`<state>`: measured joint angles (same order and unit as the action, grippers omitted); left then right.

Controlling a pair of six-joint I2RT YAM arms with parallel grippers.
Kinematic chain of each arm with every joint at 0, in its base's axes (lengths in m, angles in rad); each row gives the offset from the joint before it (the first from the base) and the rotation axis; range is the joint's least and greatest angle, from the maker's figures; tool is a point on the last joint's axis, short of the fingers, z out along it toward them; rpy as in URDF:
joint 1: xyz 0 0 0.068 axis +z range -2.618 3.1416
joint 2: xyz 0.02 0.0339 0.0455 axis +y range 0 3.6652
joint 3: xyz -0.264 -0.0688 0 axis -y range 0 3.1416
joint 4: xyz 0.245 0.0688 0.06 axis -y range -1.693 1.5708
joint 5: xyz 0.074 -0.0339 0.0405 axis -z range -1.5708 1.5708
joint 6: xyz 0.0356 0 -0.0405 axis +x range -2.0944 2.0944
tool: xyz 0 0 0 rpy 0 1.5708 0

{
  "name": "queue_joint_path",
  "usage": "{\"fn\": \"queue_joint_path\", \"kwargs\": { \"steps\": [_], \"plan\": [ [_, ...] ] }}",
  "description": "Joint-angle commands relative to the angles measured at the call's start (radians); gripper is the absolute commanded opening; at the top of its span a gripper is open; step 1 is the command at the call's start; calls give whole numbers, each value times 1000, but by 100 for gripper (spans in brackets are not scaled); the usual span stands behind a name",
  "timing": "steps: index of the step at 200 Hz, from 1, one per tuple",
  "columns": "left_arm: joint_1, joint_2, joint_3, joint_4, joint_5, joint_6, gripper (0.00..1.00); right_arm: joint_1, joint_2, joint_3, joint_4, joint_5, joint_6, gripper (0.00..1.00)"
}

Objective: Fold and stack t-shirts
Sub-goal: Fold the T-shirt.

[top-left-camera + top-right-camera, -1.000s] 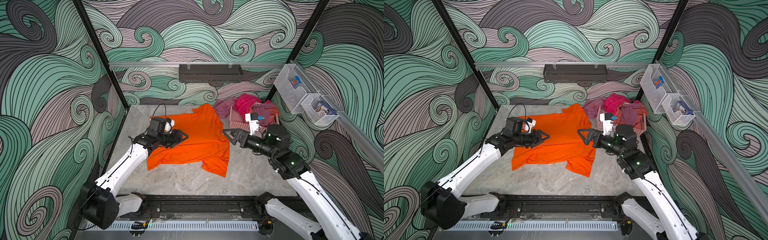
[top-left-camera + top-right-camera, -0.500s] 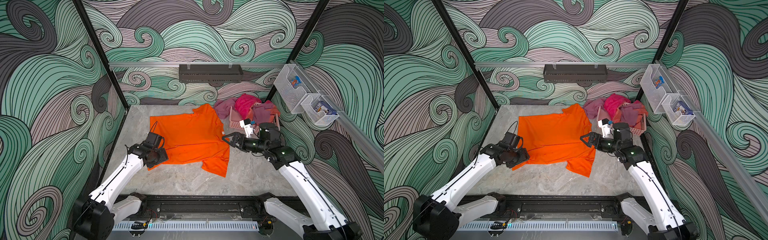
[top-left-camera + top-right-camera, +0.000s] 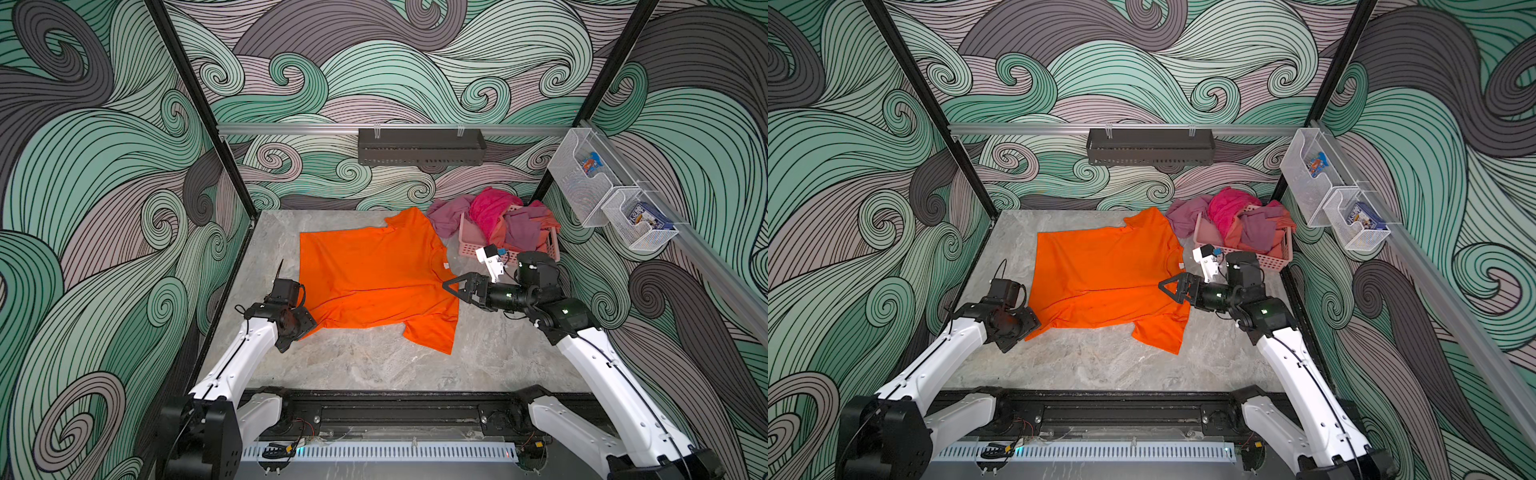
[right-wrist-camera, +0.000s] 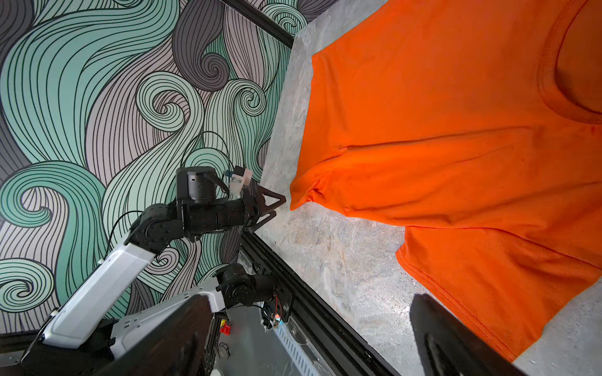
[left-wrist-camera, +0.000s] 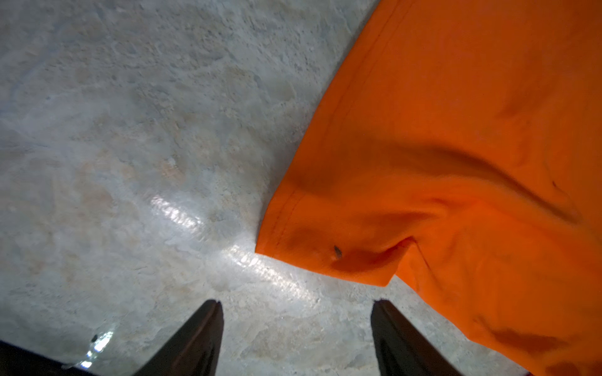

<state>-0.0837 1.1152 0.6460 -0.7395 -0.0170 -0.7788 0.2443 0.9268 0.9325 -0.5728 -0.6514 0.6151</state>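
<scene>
You're working in a robotics lab test cell: swirl-printed wall panels close in a stone-look counter between black frame posts. Two white robot arms stand on a black base rail, with clear bins hung from an aluminium side rail.

Orange t-shirt lies spread out on the table.
</scene>
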Motion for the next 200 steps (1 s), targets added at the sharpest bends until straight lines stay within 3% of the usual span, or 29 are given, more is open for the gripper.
{"fn": "queue_joint_path", "kwargs": {
  "steps": [1,41,85,106,127,137,167,200],
  "plan": [
    [14,74,-1,82,49,-3,76,-11,-23,-11,-6,-28,-3,99],
    [27,217,31,83,82,22,74,-15,-28,-14,-11,-26,1,99],
    [43,252,32,103,75,32,69,-18,-16,-12,-12,-31,3,99],
    [47,269,34,112,75,39,53,-18,-14,-14,-11,-31,5,99],
    [52,298,47,110,76,46,14,-20,-13,-20,-12,-33,6,99],
    [57,302,59,101,83,45,0,-20,-14,-22,-13,-34,6,99],
    [60,346,106,49,108,43,0,-29,-17,-37,-41,16,1,95],
    [62,269,154,-41,114,39,0,-119,-9,-151,-58,61,51,81]
  ]
}}
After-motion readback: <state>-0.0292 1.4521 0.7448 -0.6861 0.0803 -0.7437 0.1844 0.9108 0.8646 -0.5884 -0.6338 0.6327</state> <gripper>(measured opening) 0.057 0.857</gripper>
